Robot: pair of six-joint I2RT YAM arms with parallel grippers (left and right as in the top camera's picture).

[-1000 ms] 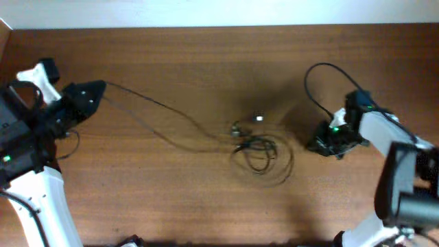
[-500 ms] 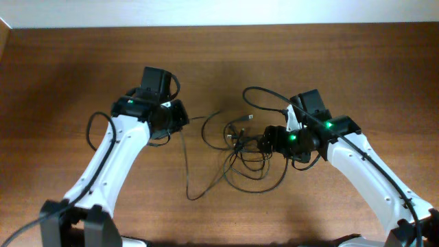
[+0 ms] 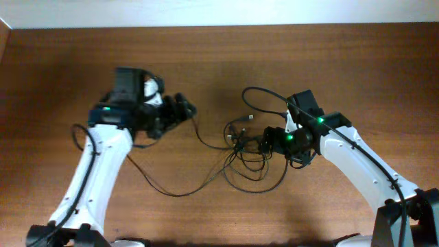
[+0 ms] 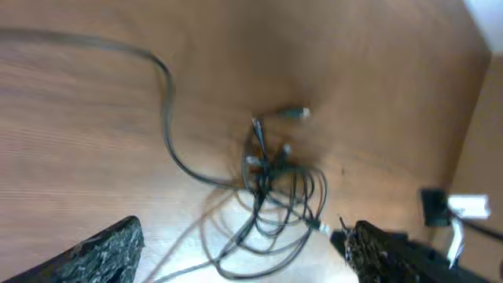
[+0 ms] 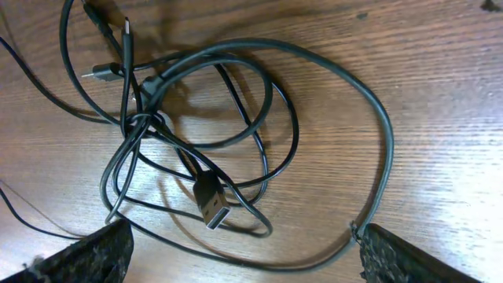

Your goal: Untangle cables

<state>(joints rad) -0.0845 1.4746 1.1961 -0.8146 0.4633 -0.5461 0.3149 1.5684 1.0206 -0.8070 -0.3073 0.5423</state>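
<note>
The cables point(image 3: 238, 142) lie knotted in a pile of loops at the table's middle, with one thin strand point(image 3: 171, 193) curving out to the front left. My left gripper point(image 3: 184, 108) hovers left of the pile, open, and holds nothing. In the left wrist view the cables point(image 4: 271, 177) lie ahead of the open left gripper point(image 4: 244, 263). My right gripper point(image 3: 263, 142) sits at the pile's right edge, open. In the right wrist view the loops point(image 5: 236, 118) and a USB plug point(image 5: 211, 201) lie on the wood just ahead of the open right gripper point(image 5: 245, 259), none of them gripped.
The brown wooden table point(image 3: 357, 68) ends at a pale wall edge point(image 3: 219, 14) at the back. A thicker black wire loop point(image 3: 257, 92) belonging to the right arm arches behind the pile. The right arm point(image 4: 456, 211) shows at the far right of the left wrist view.
Both grippers have opened. The left gripper has let go of its strand and swung in toward the pile; that strand now lies in a wide curve at the front left.
</note>
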